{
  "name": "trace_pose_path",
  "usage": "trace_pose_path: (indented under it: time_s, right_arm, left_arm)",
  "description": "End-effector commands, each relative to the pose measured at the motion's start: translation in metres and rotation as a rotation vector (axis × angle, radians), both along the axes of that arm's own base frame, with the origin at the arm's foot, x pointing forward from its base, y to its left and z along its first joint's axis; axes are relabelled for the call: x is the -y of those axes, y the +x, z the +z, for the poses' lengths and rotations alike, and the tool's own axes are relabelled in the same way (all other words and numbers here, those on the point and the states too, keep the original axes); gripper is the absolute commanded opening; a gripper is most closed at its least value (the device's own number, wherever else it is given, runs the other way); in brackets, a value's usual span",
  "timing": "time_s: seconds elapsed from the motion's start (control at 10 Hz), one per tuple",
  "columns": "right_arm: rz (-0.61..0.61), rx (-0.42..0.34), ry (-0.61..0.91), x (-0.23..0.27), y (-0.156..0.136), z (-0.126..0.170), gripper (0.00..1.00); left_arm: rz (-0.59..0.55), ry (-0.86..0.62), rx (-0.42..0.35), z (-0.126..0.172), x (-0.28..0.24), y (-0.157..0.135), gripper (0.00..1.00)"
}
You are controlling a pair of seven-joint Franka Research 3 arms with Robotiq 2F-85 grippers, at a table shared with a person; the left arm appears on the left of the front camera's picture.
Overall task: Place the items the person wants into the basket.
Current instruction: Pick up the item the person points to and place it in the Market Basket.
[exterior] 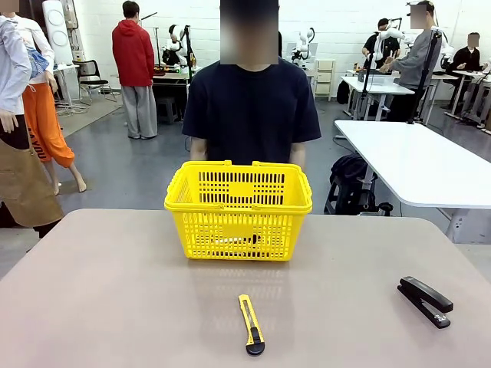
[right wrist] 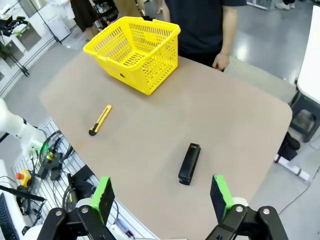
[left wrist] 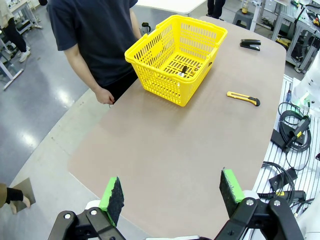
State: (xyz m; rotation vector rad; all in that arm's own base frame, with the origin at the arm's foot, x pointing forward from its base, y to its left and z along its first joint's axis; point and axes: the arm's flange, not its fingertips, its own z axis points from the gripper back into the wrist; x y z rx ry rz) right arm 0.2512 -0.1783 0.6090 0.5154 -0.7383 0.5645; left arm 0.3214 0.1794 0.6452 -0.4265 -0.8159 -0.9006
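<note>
The yellow basket (exterior: 238,208) stands at the table's far middle, right in front of the person (exterior: 252,107) in a dark navy T-shirt. From the left wrist view, small items (left wrist: 186,70), dark and white, lie on the floor of the basket (left wrist: 162,82); I cannot tell them apart. My left gripper (left wrist: 172,192) hangs open and empty above the table's near left corner. Over the near right edge my right gripper (right wrist: 162,197) is also open and empty, with the basket (right wrist: 155,70) far from it. The person's hands (left wrist: 105,96) (right wrist: 220,61) hang at the table's far edge.
A yellow utility knife (exterior: 251,324) (left wrist: 243,98) (right wrist: 100,120) lies near the front middle of the table. A black stapler (exterior: 424,300) (left wrist: 250,44) (right wrist: 189,163) lies at the right. Cables and gear (left wrist: 292,150) sit beside the table on my side.
</note>
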Motion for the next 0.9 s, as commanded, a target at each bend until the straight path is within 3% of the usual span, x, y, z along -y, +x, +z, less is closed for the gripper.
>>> trace_pose_path:
  time_s: [0.0, 0.8]
  right_arm:
    - [0.018, -0.003, -0.002, -0.0019, 0.0002, 0.0021, 1.0]
    - [0.018, -0.003, -0.002, -0.0019, 0.0002, 0.0021, 1.0]
  left_arm:
    - [-0.003, -0.005, 0.017, -0.0008, -0.0005, 0.0002, 1.0]
    - [-0.003, -0.005, 0.017, -0.0008, -0.0005, 0.0002, 1.0]
